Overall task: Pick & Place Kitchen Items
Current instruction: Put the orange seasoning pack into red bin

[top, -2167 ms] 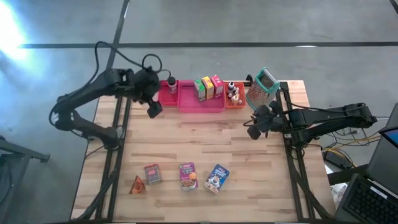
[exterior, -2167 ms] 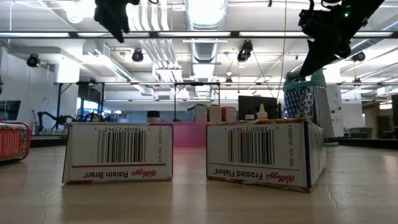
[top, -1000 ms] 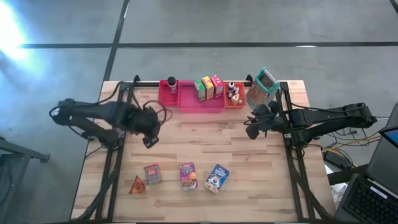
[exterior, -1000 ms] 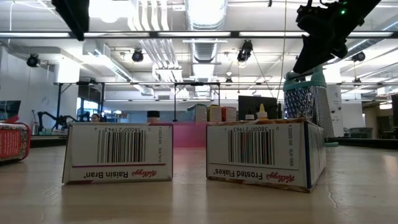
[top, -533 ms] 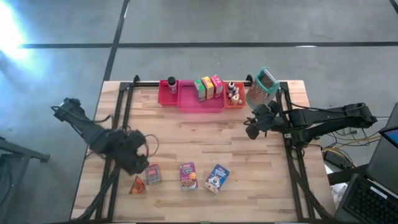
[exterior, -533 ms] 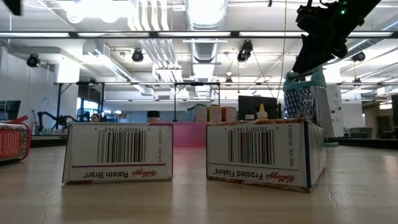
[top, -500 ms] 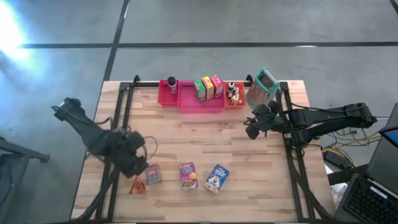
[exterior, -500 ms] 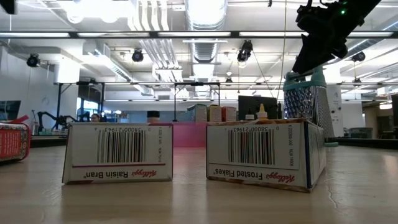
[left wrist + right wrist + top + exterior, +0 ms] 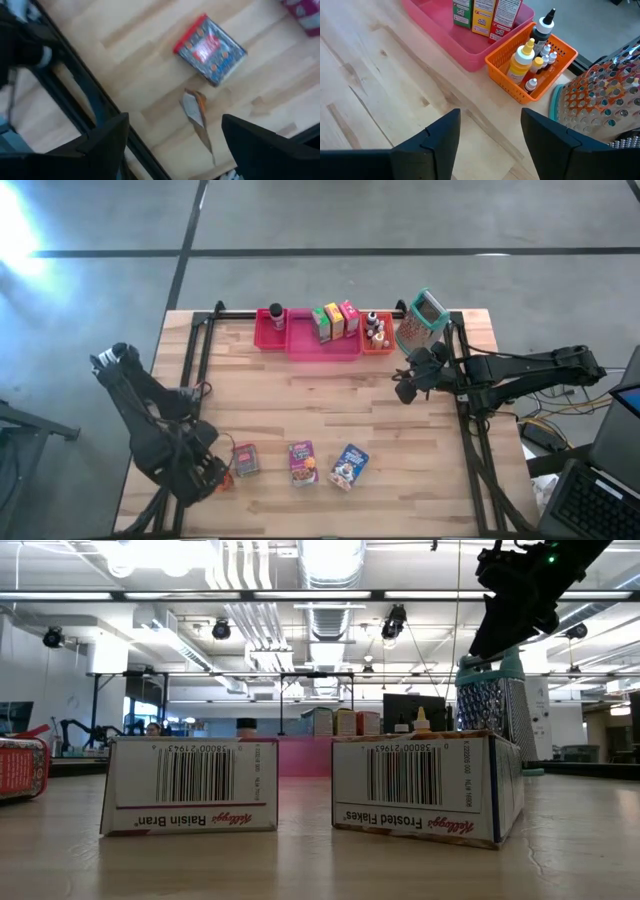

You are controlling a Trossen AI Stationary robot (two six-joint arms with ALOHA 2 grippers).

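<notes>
- The left gripper hangs over the near left corner of the table, its fingers spread wide with nothing between them; the left wrist view shows bare wood and the orange wedge in the gap.
- The orange wedge lies flat at the left end of the near row, partly hidden under the gripper in the high view and close to the table edge. It looks like the next pick; a good grasp likely means coming straight down with the fingers astride its narrow width, since a thin, tapered piece may slip out sideways.
- Just beside it lies the small red-edged box, apart from the wedge. Judging by that gap, the inner finger should descend between the two without nudging the box.
- Farther along the row lie the purple box and the blue box, both flat, well clear of the left arm.
- At the far edge stand the red bin, the pink bin holding upright boxes, and the orange basket of small bottles, the likely drop places.
- The right gripper waits near the basket and the grater, fingers parted and empty.
</notes>
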